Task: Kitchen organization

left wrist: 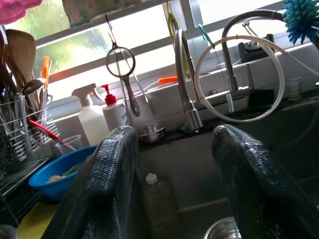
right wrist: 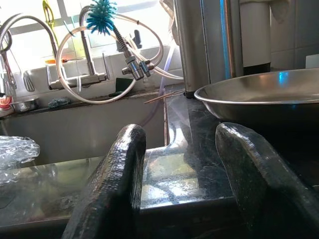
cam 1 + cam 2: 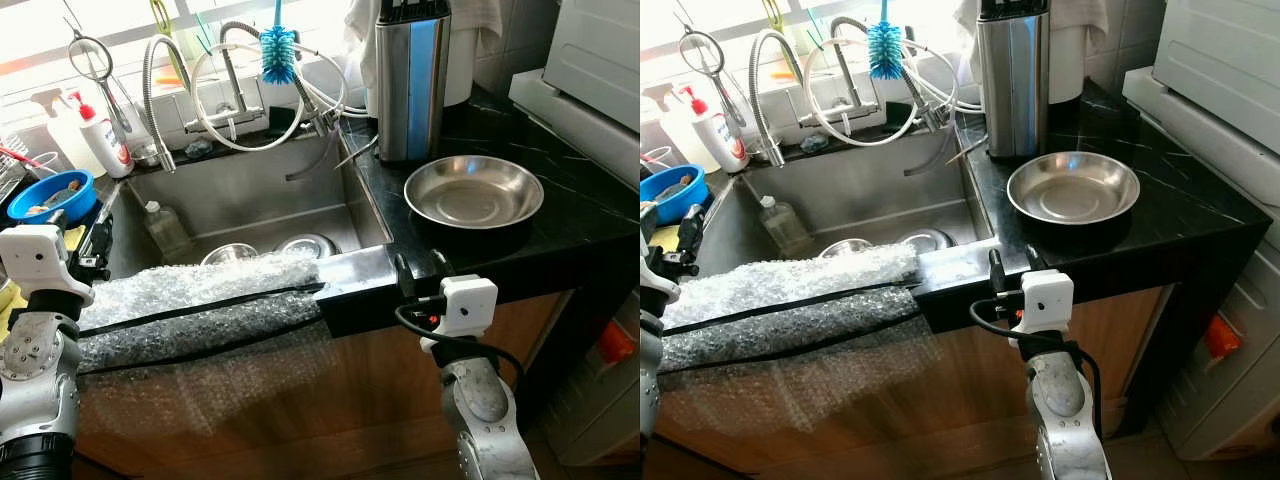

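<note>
Right pincer [image 3: 418, 268] sits at the front edge of the black stone table [image 3: 590, 215], fingers spread apart, nothing between them, just short of the steel bowl [image 3: 473, 191]. Bowl is upright on the table, empty as far as I can see, directly in front of the tall steel knife block [image 3: 411, 80], which stands by the back wall. Left pincer [image 1: 172, 189] is up at the left end of the sink [image 3: 250, 200], fingers also spread, holding nothing; wrist view looks past them into the basin. Bubble wrap [image 3: 200, 305] is taped with black strips over the sink's front rim and hangs down the cabinet face. Inside the sink: a clear plastic bottle [image 3: 165, 228] leaning at the left side, plus two small steel bowls [image 3: 270, 250] at the bottom, partly hidden by the wrap. Blue bowl [image 3: 52, 197] with some contents sits on the left drainer side, close to the left pincer. Behind it, a white soap bottle [image 3: 103, 137] with a red top. Spring-neck faucet [image 3: 155, 100] arcs over the basin; white hose loops [image 3: 255, 95] beside it; blue bottle brush [image 3: 279, 50] hangs over the taps. A wire strainer [image 3: 95, 60] hangs at the window.
</note>
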